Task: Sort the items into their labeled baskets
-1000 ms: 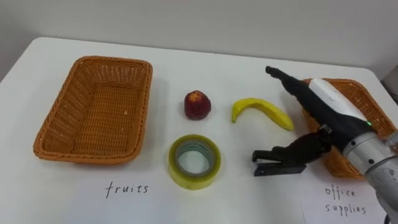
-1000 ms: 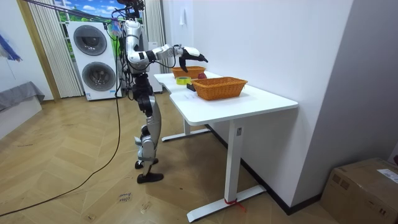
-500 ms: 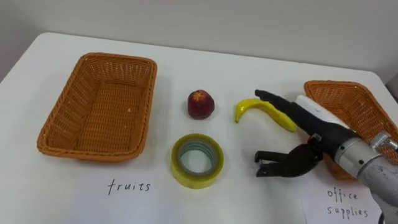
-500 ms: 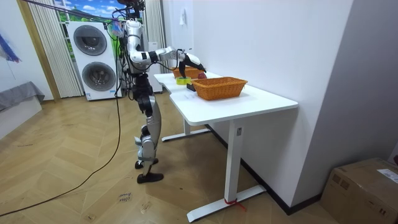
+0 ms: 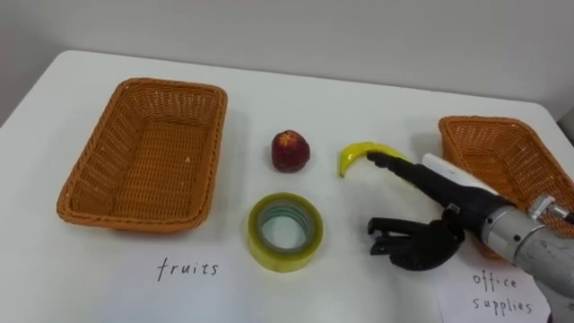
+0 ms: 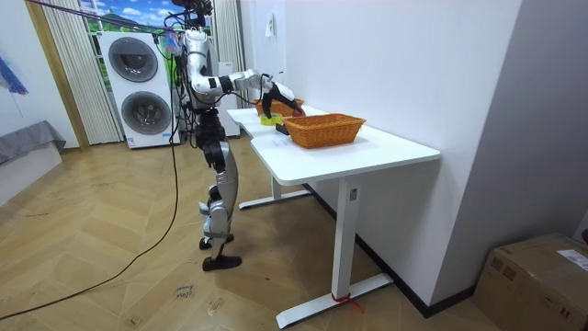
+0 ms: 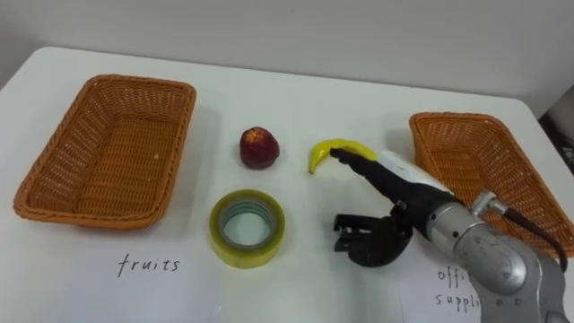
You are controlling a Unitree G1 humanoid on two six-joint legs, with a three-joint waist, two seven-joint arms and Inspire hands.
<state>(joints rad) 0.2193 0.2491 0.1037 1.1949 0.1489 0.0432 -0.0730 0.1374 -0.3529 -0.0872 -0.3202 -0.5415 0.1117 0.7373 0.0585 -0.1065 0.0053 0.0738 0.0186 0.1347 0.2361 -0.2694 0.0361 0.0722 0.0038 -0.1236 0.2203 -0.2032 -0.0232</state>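
Far off to the hand's left sat the empty rectangular wicker basket [image 5: 134,170], the one for fruit. Nearer, but still to its left, the dark red apple [image 5: 291,151] and the yellow roll of tape [image 5: 280,257] lay on the white table [image 5: 359,99]. The robot's right hand [image 5: 446,179], raised a second earlier, had dropped low and swung left. Its fingers [image 5: 395,165] were stretched out straight, with the tips over the middle of the yellow banana [image 5: 356,153], and it visibly held nothing. The black stapler [image 5: 386,240] lay just under its thumb side. To the hand's right, the second wicker basket [image 5: 502,157] was empty too. A pick seemed to be starting; nothing was sorted yet.
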